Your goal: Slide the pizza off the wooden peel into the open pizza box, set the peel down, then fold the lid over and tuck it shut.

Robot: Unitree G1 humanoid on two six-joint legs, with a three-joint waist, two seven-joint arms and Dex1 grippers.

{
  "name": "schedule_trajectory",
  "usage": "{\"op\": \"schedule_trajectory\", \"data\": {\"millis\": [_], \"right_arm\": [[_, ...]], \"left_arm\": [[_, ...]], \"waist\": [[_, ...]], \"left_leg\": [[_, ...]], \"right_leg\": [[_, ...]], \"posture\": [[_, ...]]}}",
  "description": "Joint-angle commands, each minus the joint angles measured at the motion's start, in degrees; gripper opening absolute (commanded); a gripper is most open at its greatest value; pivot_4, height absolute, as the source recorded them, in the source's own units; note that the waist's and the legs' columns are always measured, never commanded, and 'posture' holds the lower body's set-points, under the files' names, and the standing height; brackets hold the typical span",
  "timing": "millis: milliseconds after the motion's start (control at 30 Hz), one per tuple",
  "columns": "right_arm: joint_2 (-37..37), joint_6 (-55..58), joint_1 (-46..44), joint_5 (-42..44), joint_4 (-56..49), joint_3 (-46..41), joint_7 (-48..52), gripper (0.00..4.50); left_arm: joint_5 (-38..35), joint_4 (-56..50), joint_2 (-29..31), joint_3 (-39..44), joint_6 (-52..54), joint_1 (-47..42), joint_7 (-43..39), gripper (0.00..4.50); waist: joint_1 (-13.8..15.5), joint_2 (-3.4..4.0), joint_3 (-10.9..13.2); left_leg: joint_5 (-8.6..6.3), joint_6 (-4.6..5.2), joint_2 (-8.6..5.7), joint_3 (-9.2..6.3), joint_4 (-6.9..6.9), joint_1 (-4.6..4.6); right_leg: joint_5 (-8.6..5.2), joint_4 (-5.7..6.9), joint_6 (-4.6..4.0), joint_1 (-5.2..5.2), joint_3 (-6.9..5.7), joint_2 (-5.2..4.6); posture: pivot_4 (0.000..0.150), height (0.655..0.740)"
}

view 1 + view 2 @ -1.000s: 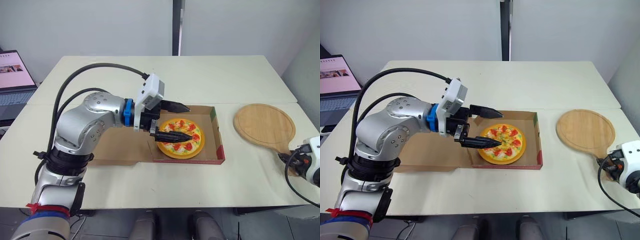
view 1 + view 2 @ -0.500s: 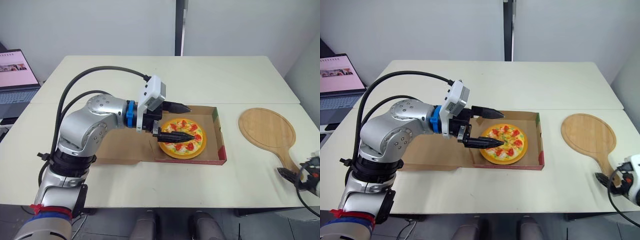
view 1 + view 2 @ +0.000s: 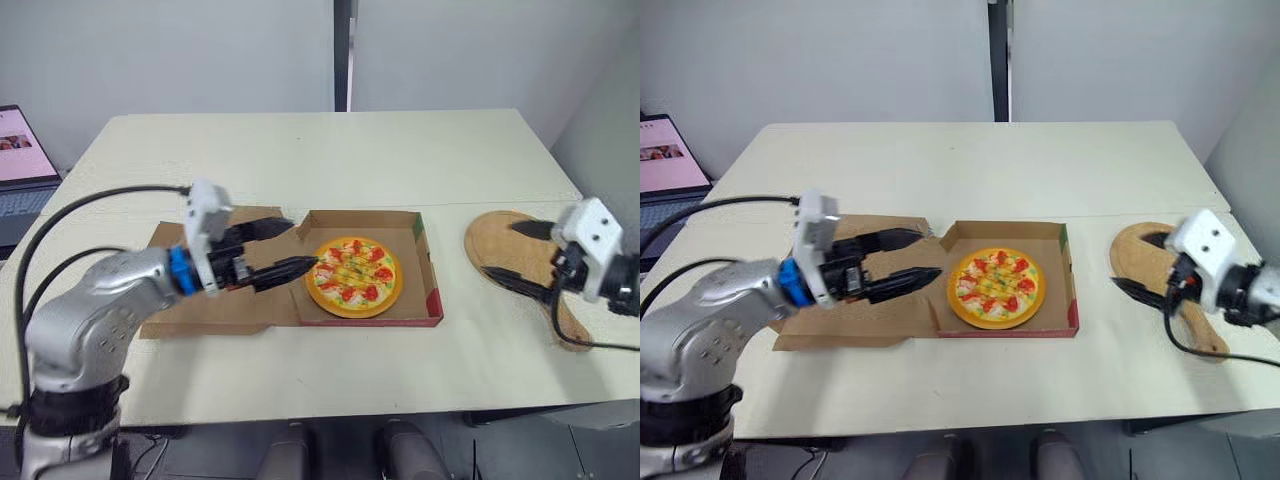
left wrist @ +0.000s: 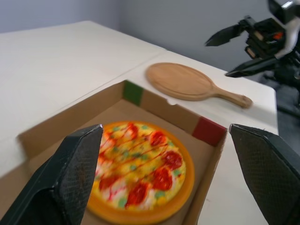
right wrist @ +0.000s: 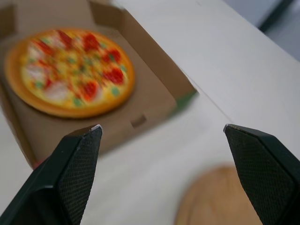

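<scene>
The left claw (image 3: pixel 300 243) is wide open and holds nothing. It hangs over the flat lid (image 3: pixel 250 305), with its tips close to the left wall of the pizza box (image 3: pixel 432 290). The right claw (image 3: pixel 502 250) is wide open too, and it hangs over the round part of the peel (image 4: pixel 183 82).

The pizza (image 3: pixel 352 276) lies flat in the open box. The peel lies flat on the bench (image 3: pixel 350 150), to the right of the box and apart from it. Its round end is on the box side. Its handle (image 4: pixel 229 97) points away to the robot's right and toward the near edge.

A second ago the left claw was over the pizza; now it has pulled back over the lid. The right claw was low at the near right edge; now it has come up over the peel.

The bench is pale and smooth. A laptop (image 3: pixel 15 170) sits at the far left, and a grey wall (image 3: pixel 200 50) is behind.
</scene>
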Motion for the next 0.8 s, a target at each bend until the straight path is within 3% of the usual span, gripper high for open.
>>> {"op": "schedule_trajectory", "data": {"millis": [33,167,267,400,500,800], "right_arm": [[0.9,0.7,-9.0,1.5,1.7,7.2,4.8,4.46],[3.7,3.3,-19.2,0.8,6.3,15.1,7.9,4.46],[6.6,0.0,-24.7,-1.0,10.0,20.2,11.9,4.46],[8.6,-0.9,-26.8,-1.2,11.9,21.7,14.2,4.46],[9.9,-1.8,-27.7,-2.0,13.3,22.4,14.8,4.46],[11.9,-2.4,-29.4,-3.6,14.8,22.9,15.7,4.46]], "left_arm": [[-4.0,-4.2,-1.9,9.1,1.0,8.0,6.0,4.50],[-9.8,-5.5,-4.6,17.1,1.9,19.8,9.4,4.50],[-20.2,-5.6,-10.2,23.7,2.1,29.5,14.8,4.50],[-34.8,-4.1,-15.7,25.8,-0.3,36.7,25.7,4.50],[-40.8,-2.8,-19.3,24.7,-2.5,41.8,31.5,4.50],[-45.4,0.2,-25.2,16.2,-12.8,36.6,49.0,4.50]], "waist": [[0.2,-0.05,0.0],[1.1,-0.12,0.0],[1.5,-0.14,0.0],[2.3,-0.20,0.0],[2.4,-0.21,0.0],[2.4,-0.22,0.0]], "left_leg": [[0.00,0.00,0.00,-0.06,0.01,-0.04],[0.00,0.00,-0.05,-0.08,0.03,-0.06],[-0.01,0.01,-0.13,-0.05,0.04,-0.07],[-0.01,0.00,-0.14,-0.17,0.04,-0.09],[-0.01,0.00,-0.15,-0.16,0.04,-0.08],[-0.01,0.00,-0.17,-0.13,0.03,-0.08]], "right_leg": [[0.00,0.01,0.00,0.00,-0.06,-0.01],[0.01,-0.02,-0.02,-0.01,-0.12,-0.14],[0.02,-0.06,-0.03,-0.01,-0.21,-0.32],[0.03,-0.07,-0.04,-0.04,-0.36,-0.37],[0.05,-0.08,-0.08,0.01,-0.36,-0.39],[0.05,-0.08,-0.12,0.00,-0.36,-0.36]], "posture": [[0.150,0.7400],[0.150,0.7400],[0.150,0.7400],[0.150,0.7400],[0.150,0.7400],[0.150,0.7400]]}}
